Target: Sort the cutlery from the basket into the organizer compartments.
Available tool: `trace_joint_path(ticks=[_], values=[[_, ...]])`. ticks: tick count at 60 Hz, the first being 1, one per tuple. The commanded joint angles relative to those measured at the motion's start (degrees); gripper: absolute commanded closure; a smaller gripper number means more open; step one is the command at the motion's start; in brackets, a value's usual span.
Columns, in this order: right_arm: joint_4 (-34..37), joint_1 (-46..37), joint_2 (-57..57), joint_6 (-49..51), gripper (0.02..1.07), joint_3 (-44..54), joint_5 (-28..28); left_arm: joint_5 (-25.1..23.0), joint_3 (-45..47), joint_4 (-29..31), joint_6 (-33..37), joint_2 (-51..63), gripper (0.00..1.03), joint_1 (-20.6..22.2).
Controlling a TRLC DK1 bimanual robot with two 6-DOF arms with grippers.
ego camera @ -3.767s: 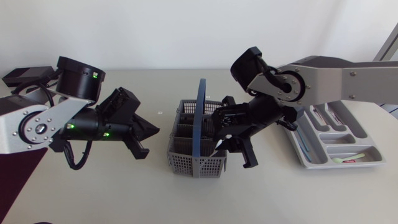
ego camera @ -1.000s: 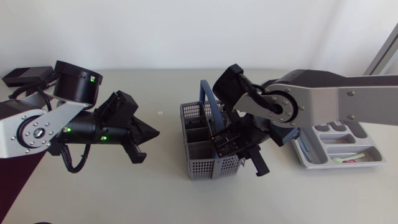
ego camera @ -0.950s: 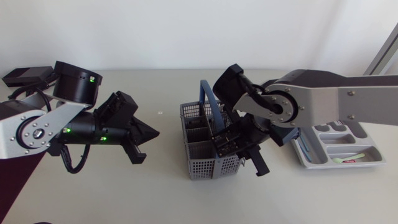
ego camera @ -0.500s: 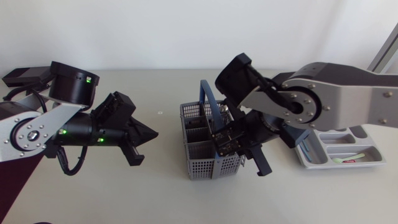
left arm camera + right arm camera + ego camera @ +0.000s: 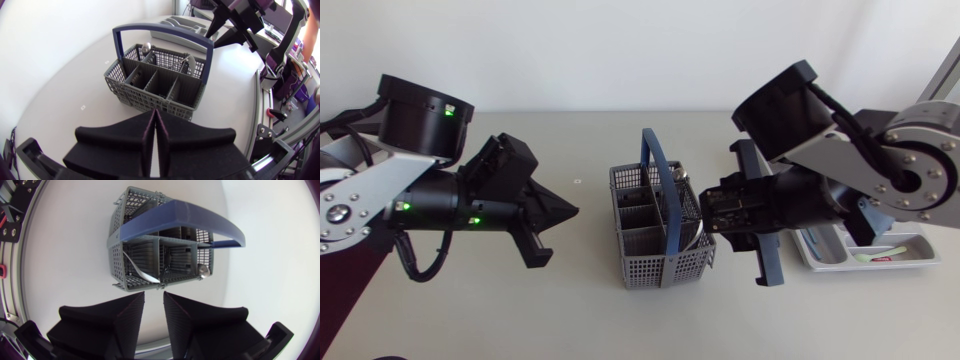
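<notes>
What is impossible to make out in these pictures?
Organizer: head view, the right arm covers most compartments; in the left wrist view it is far and small.
Cutlery in the basket: both wrist views, walls hide the lower parts, so kinds are unclear.

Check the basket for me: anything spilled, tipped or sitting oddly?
Nothing spilled. The basket stands upright; one silver utensil leans slanted across its compartment on the side nearest the right end effector.

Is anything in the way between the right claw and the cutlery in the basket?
Nothing loose. The right gripper is open just beside the basket. The basket's blue handle arches over the middle, but the silver piece leans in the near row, clear of it.
</notes>
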State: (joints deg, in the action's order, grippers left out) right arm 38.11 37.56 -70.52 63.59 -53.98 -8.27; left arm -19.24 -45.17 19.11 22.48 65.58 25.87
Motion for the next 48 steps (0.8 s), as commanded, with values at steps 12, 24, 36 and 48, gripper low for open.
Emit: trace_joint_path(ticks=[12, 24, 36, 48], values=[[-7.35, -5.04, 0.82, -9.72, 1.02, 8.18, 3.79, 3.95, -1.77, -13.40, -3.58, 15.72, 1.00, -0.82], [-15.17, -8.56, -3.75, -15.34, 1.02, 11.88, 7.92, 4.13, -9.41, -18.50, -5.34, 29.43, 1.00, -2.75], [-17.28, -7.77, -5.94, -18.68, 1.02, 12.76, 11.00, 4.04, -15.92, -19.73, -7.80, 37.16, 1.00, -3.37], [-17.01, -2.40, -5.42, -22.72, 1.02, 13.55, 11.00, 3.07, -20.40, -19.64, -8.42, 41.21, 1.00, -2.75]])
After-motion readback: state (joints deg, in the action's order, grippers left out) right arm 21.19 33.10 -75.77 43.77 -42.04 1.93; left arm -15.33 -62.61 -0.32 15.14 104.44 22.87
